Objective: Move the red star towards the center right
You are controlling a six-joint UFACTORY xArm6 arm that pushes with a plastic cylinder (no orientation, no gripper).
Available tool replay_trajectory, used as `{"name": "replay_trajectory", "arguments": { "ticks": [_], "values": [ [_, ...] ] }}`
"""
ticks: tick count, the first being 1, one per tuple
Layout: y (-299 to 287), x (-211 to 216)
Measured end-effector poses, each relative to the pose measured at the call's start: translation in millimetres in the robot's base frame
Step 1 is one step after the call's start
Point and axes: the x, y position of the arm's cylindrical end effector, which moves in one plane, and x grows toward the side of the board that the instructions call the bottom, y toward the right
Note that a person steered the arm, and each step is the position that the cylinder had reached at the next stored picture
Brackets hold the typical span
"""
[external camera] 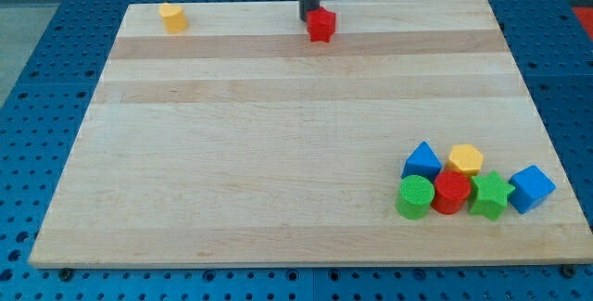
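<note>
The red star lies near the view's top edge of the wooden board, a little right of the middle. My tip stands at the star's upper left side, touching or almost touching it. The rod rises straight up out of the view's top.
A yellow block lies at the view's top left. At the view's bottom right is a cluster: a blue triangular block, a yellow hexagon, a green cylinder, a red cylinder, a green star and a blue cube.
</note>
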Motion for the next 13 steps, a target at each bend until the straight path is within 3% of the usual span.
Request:
{"name": "replay_trajectory", "arguments": {
  "ticks": [1,6,11,13],
  "values": [
    [23,25],
    [26,157],
    [155,192],
    [176,188]
  ]
}}
